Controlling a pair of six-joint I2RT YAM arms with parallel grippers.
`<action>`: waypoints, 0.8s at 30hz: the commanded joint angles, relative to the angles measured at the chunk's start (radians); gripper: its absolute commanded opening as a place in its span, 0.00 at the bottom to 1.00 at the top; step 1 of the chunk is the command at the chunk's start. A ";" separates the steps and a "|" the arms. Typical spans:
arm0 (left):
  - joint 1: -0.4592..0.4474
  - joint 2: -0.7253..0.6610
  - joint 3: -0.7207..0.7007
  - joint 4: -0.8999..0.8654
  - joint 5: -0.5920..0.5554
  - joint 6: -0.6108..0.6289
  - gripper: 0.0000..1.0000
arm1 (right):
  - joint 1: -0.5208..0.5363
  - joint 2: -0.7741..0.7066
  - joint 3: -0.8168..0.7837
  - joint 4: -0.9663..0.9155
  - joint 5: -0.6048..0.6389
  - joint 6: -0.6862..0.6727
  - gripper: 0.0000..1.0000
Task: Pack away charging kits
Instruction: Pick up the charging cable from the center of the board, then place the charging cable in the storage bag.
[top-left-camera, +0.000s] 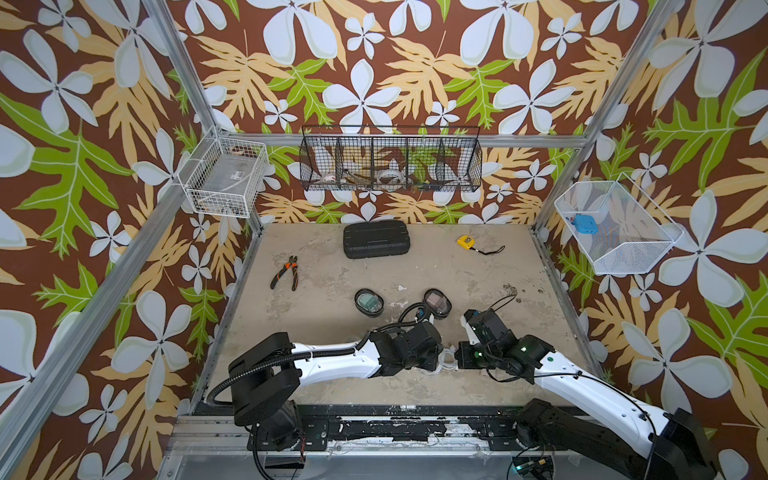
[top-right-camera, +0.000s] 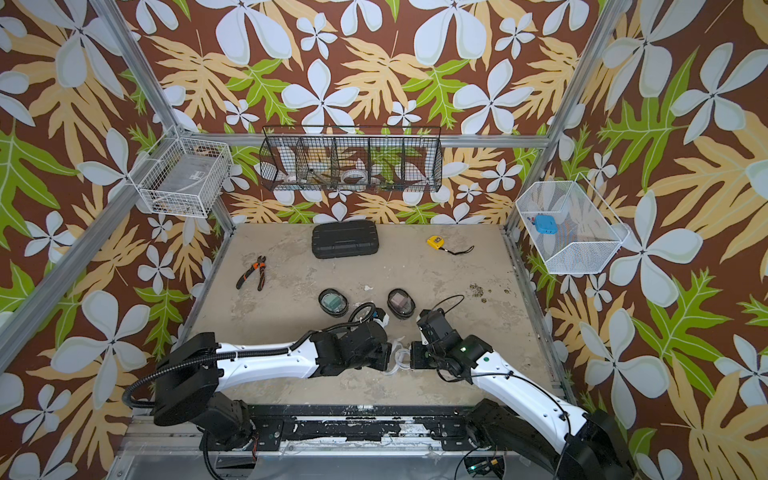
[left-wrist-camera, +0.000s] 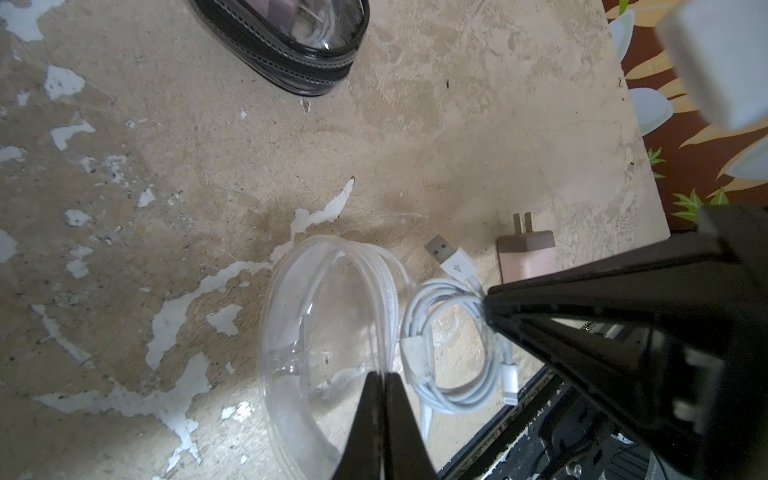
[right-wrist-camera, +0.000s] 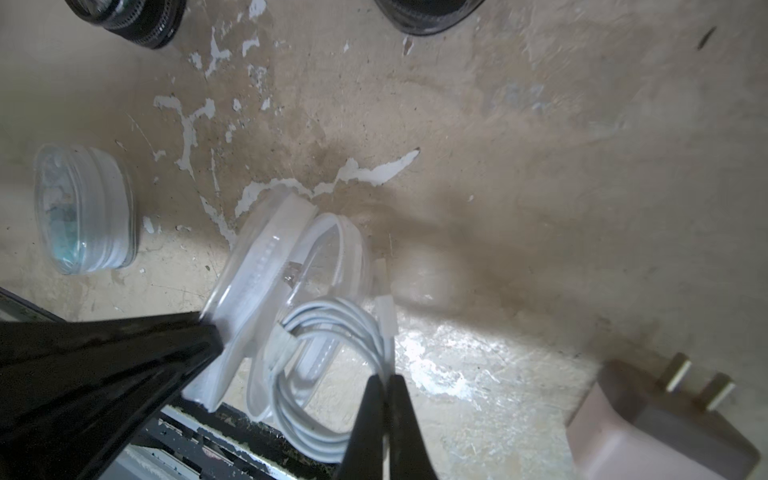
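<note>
left gripper (left-wrist-camera: 380, 376): jaws pinched together on the rim of the clear oval case (left-wrist-camera: 291, 407); nothing else in its grip.
clear oval case: tilted rather than flat in the right wrist view, at the near edge of the table (top-left-camera: 457, 282), between the two wrists.
right gripper (right-wrist-camera: 384, 378): jaws closed on one side of the coiled white cable (left-wrist-camera: 453, 399); its tip faces the left gripper, close to it.
coiled white cable: touches the clear oval case along one side, with the USB end (left-wrist-camera: 449, 253) sticking out free.
pink plug (left-wrist-camera: 525, 257): on the table just beside the cable, prongs pointing away from the coil, not held.
second clear case (right-wrist-camera: 83, 208): on the table apart from the held one; a teal shape shows inside, blurred.
black-rimmed cases (top-left-camera: 368, 302) (top-left-camera: 437, 303): side by side mid-table, beyond both grippers; one shows teal through its lid, the other pink.
pliers (top-left-camera: 286, 272): further back on the left side.
large black ribbed case (top-left-camera: 376, 240): at the back of the table.
yellow tape measure (top-left-camera: 464, 242): to the right of the ribbed case.
</note>
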 joint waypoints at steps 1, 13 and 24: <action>0.003 -0.010 -0.009 0.027 0.001 -0.003 0.00 | 0.002 0.023 -0.009 0.038 -0.024 -0.033 0.00; 0.003 -0.104 -0.211 0.344 0.068 -0.074 0.00 | 0.023 0.145 -0.004 0.114 -0.006 -0.040 0.00; 0.003 -0.052 -0.218 0.388 0.056 -0.091 0.00 | 0.078 0.208 0.057 0.164 -0.001 0.009 0.00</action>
